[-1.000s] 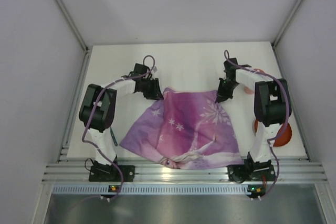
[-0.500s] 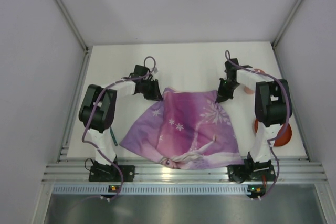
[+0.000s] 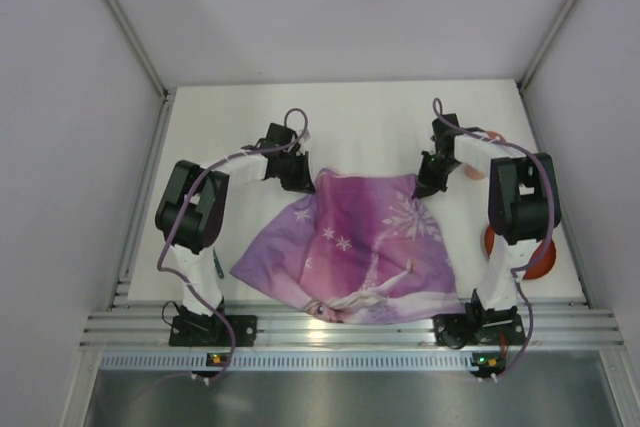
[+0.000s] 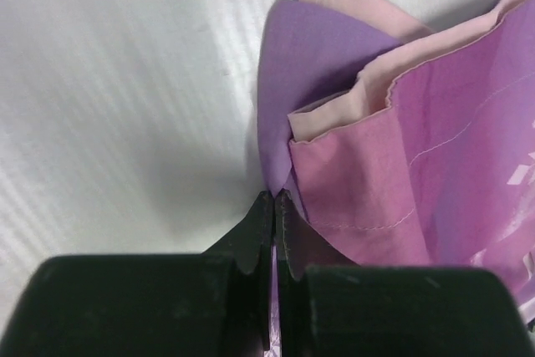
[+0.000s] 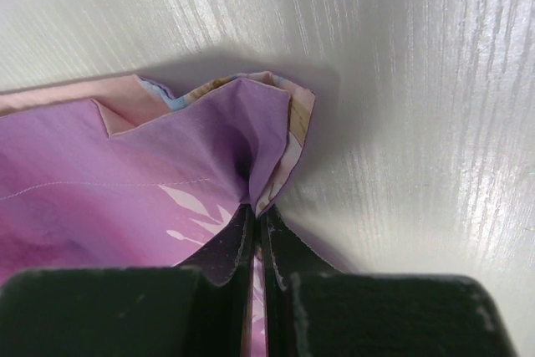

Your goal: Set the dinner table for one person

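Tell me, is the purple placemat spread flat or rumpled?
Rumpled, not flat. The left gripper and right gripper each pinch a far corner of the placemat, which folds over, and the near edge is spread out.

Ahead of both claws I've got bare dinner table (image 3: 365,112) out to the back wall, an open run. Left gripper (image 4: 274,198): free tabletop to its left. The placemat (image 4: 401,165) is bunched in folds at its tip and to its right. Right gripper (image 5: 257,211): free tabletop to its right, cloth fold at the tip and to the left. Between the claws the placemat's far edge spans the gap. Outboard of the right claw there's a pinkish object (image 3: 471,173), mostly hidden by the arm. In front of it, an orange-red dish (image 3: 541,262). Side walls close off both flanks.
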### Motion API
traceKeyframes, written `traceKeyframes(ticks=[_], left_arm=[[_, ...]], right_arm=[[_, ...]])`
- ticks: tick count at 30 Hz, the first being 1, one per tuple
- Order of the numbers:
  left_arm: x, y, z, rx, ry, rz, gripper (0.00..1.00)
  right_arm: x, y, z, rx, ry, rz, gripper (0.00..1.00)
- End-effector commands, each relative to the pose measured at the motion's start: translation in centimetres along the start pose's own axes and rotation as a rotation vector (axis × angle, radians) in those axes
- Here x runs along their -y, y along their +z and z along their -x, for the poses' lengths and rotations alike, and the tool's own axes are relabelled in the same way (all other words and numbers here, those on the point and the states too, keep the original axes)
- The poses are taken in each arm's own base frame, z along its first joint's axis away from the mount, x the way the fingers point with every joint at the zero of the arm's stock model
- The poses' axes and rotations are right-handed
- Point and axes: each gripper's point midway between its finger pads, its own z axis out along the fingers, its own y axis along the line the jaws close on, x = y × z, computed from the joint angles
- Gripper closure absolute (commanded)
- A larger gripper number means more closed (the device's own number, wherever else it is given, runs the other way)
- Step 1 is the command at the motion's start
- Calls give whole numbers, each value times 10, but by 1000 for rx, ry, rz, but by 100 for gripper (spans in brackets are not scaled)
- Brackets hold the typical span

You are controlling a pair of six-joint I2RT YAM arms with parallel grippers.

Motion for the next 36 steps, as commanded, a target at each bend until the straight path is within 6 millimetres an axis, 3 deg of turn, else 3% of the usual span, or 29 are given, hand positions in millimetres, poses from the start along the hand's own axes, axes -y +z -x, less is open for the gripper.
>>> traceKeyframes(ticks=[1, 6, 11, 14, 20, 24, 26, 31, 32, 33, 34, 35, 36], left_arm=[[-88, -15, -55, -162, -81, 336, 100], [-116, -51, -38, -91, -135, 434, 100], [-140, -74, -31, -49, -188, 541, 100], [-146, -80, -25, -26, -218, 577, 100], [-156, -92, 14, 49, -254, 654, 100], [-161, -104, 51, 109, -265, 678, 100], [-165, -109, 70, 142, -270, 685, 100], [-173, -116, 91, 158, -286, 701, 100], [-175, -118, 98, 170, -287, 716, 100], [-177, -120, 100, 171, -290, 725, 100], [-179, -122, 101, 167, -294, 724, 97], [-176, -123, 106, 176, -297, 709, 84], [-175, -125, 107, 178, -306, 699, 55]], right_arm=[[33, 5, -7, -21, 12, -113, 100], [51, -4, 6, 3, 56, -156, 100], [59, -14, 28, 42, 88, -167, 100], [55, -18, 44, 64, 87, -161, 100], [32, -25, 86, 117, 69, -106, 100], [17, -38, 118, 160, 62, -90, 100], [16, -37, 123, 157, 66, -93, 100], [6, -40, 140, 187, 53, -64, 100], [0, -41, 148, 198, 41, -36, 93], [-4, -43, 152, 206, 30, -22, 76], [-6, -47, 156, 216, 19, -18, 51], [-9, -54, 160, 231, 12, -3, 31], [-14, -64, 168, 263, 4, 14, 9]])
